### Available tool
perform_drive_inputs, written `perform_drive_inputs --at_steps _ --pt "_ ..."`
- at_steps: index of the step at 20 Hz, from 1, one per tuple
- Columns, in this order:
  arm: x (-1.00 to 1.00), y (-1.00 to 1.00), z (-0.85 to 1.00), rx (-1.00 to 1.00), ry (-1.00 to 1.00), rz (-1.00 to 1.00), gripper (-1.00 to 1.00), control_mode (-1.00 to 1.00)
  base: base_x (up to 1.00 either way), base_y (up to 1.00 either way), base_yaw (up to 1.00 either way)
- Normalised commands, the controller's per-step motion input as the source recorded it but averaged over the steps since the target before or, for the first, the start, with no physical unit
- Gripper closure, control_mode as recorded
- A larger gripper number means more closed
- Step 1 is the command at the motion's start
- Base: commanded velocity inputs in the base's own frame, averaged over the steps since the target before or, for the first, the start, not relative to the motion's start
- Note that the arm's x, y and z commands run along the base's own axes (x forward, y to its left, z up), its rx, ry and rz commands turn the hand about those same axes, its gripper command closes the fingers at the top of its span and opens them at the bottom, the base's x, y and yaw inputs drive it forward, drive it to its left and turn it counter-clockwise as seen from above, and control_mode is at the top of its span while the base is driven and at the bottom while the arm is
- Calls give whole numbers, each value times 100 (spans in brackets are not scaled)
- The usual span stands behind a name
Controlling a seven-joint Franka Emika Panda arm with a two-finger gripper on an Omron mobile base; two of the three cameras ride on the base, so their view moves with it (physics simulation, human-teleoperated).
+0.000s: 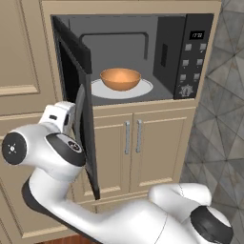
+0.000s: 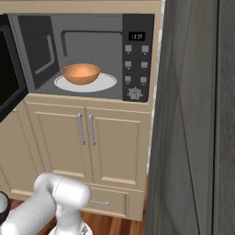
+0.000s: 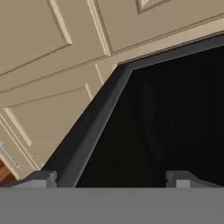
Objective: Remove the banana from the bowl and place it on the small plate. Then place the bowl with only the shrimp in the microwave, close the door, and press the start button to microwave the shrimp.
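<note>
The microwave (image 1: 128,57) (image 2: 87,55) stands with its door (image 1: 71,71) (image 2: 9,69) swung wide to the left. Inside it the orange-tan bowl (image 1: 120,78) (image 2: 81,73) sits on the white round tray (image 1: 145,88) (image 2: 108,83). What the bowl holds is hidden from here, so the shrimp cannot be seen. The banana and the small plate are out of view. The button panel (image 1: 193,62) (image 2: 136,59) is on the microwave's right side. My gripper (image 3: 113,177) is open and holds nothing, and it faces the door's dark outer glass (image 3: 166,122) at close range. My hand (image 1: 58,116) is behind the door's free edge.
Below the microwave are two beige cabinet doors with grey handles (image 1: 133,138) (image 2: 86,129). Tall beige cabinet panels (image 1: 19,57) (image 3: 48,65) stand to the left of the open door. A dark grey panel (image 2: 197,114) rises close on the right, and the floor (image 2: 114,225) is wood.
</note>
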Motion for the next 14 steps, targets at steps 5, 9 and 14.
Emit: perform_drive_inputs --at_steps 5,9,14 --pt "19 -100 17 17 0 -9 -100 -100 0 0 0" --pt "32 -100 26 20 -4 -7 -100 -100 0 0 0" --pt "63 -96 12 22 0 -4 -100 -100 0 0 0"
